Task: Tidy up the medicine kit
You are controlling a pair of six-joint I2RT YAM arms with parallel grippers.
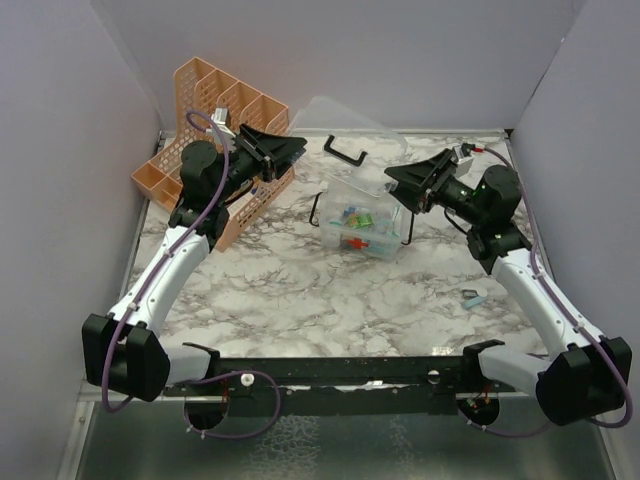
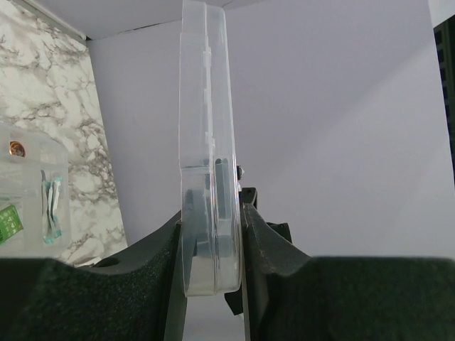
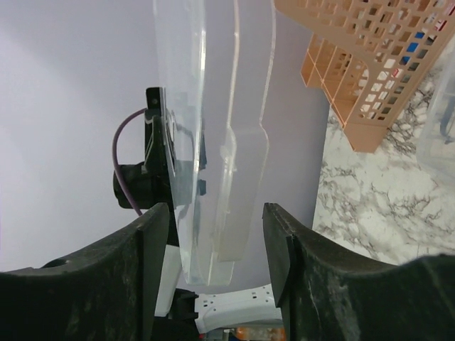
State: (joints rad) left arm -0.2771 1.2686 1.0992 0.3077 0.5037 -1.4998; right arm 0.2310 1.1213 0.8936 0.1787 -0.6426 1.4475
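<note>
The medicine kit (image 1: pixel 362 218), a clear box with a red cross and small coloured packets inside, stands lidless mid-table. Its see-through lid (image 1: pixel 335 112) is held up in the air behind it, with a black handle (image 1: pixel 345 152) on the middle of its face. My left gripper (image 1: pixel 296 150) is shut on one edge of the lid (image 2: pixel 206 106), both pads pressed against the plastic (image 2: pixel 212 241). My right gripper (image 1: pixel 392 178) straddles the opposite edge of the lid (image 3: pixel 213 106). Its jaws (image 3: pixel 213 245) stand open, with a gap on each side of the plastic.
An orange mesh file rack (image 1: pixel 215 110) stands at the back left, close behind my left arm, and shows again in the right wrist view (image 3: pixel 370 57). A small pale blue item (image 1: pixel 473 297) lies on the marble table near my right arm. Walls close in the sides.
</note>
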